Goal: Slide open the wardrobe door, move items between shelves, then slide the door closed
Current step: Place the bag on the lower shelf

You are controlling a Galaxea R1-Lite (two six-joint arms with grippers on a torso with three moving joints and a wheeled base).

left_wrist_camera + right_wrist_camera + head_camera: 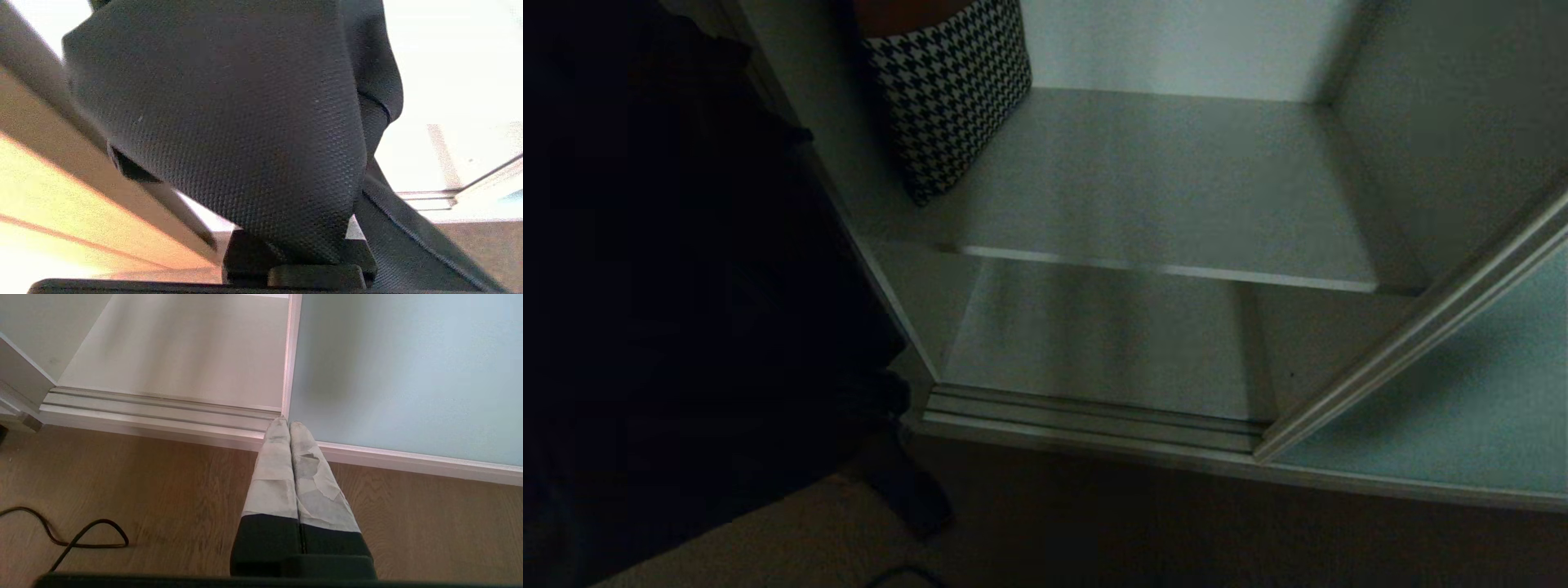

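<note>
The left gripper (294, 261), pinched on the black bag (229, 122), held it beside the open wardrobe, likely for shelving, while the right gripper (290, 426), fingers together, hung parked over the floor (163, 490) by the door (408, 375).

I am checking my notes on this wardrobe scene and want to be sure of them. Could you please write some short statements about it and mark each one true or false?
1. The sliding wardrobe door is open. True.
2. A houndstooth-patterned bag stands on the upper shelf. True.
3. The left gripper is open and holds nothing. False: it is shut on black fabric bag.
4. The right gripper is shut and holds nothing. True.
5. The lower shelf is full of folded clothes. False: nothing shows on it.
6. The floor is tiled in white. False: it is brown wood with a black cable on it.
</note>
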